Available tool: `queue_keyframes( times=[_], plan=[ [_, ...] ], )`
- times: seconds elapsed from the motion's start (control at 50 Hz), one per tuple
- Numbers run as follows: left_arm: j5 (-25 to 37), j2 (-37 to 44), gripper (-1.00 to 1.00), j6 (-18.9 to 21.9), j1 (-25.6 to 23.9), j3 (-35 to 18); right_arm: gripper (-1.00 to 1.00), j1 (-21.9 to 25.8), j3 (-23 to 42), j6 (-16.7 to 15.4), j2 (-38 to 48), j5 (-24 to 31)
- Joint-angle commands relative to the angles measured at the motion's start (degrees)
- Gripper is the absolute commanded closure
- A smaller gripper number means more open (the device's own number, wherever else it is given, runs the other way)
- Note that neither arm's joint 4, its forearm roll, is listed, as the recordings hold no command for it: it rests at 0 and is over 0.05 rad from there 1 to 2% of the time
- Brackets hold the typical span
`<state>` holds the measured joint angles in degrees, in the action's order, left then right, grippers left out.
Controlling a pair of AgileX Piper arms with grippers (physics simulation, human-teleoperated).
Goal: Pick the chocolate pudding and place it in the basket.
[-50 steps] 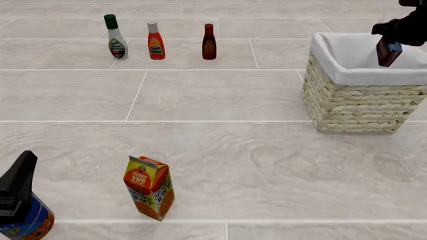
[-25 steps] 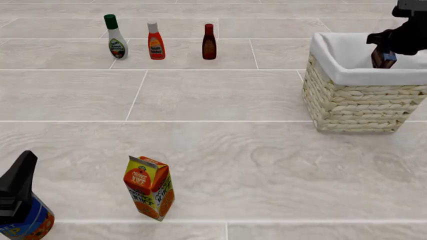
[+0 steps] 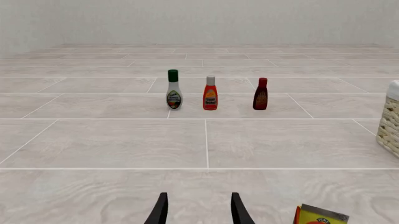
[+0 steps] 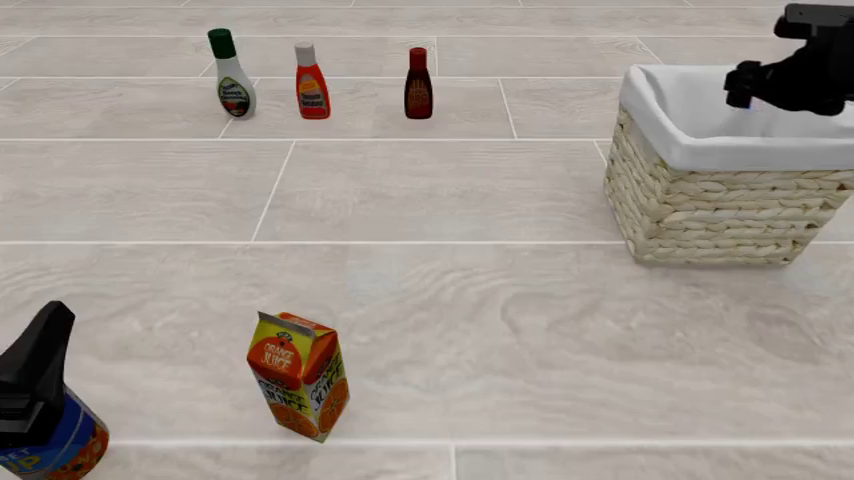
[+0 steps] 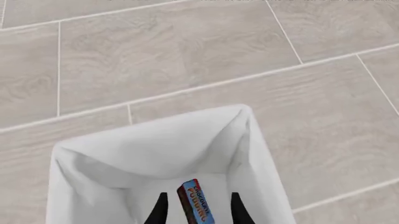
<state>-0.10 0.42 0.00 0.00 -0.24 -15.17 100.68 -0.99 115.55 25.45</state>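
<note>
We hover our right gripper (image 5: 196, 210) over the basket (image 5: 93, 158), jaws apart, gripping nothing; the pudding (image 5: 192, 201) lies inside on the lining, so placement looks done.

The small rectangular chocolate pudding box (image 5: 192, 201) lies inside the large square woven wicker basket (image 4: 707, 205) at far right. Three bottles (image 4: 311, 81) stand far left of it; the juice carton (image 4: 299, 375) stands near front.
</note>
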Motion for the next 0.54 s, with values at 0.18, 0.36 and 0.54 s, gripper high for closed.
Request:
queue_keyframes(
  times=[0.18,0.36,0.54],
  plan=[
    [0.00,0.00,-1.00,0.00,0.00,0.00,-1.00,1.11,1.71,1.42,0.05,1.10],
    [0.00,0.00,-1.00,0.00,0.00,0.00,-1.00,1.86,3.07,2.39,-1.49,2.33],
    [0.00,0.00,-1.00,0.00,0.00,0.00,-1.00,2.52,3.64,3.21,-4.24,2.87]
  ],
)
